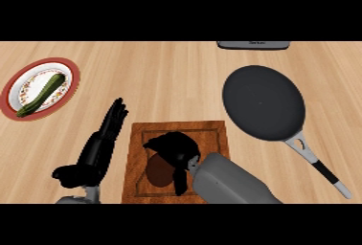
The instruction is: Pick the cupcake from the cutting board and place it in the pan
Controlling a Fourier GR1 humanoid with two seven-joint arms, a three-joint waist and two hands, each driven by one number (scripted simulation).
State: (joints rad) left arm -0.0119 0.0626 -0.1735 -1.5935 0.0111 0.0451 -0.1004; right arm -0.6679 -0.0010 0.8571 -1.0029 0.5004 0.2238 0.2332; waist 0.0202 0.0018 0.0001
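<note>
Centrally, near the lower edge of the head view, a wooden cutting board (212,131) lies on the light wood counter (163,72). The right hand (172,147) is lowered over the board, its black fingers curled downward. They cover part of the cupcake, and whether the fingers have closed round it cannot be told. The cupcake shows as a dark brown oval on the board by the hand.

The left hand (106,131) rests just beside the board's left edge, fingers straight and pointing away from the robot, holding nothing.

To the right of the board, a dark round pan (264,101) sits with its grey and black handle (318,167) angled toward the lower right. At far left, a red-rimmed plate (69,72) carries a green zucchini (40,94). A grey object (253,44) shows partly at the top edge.
</note>
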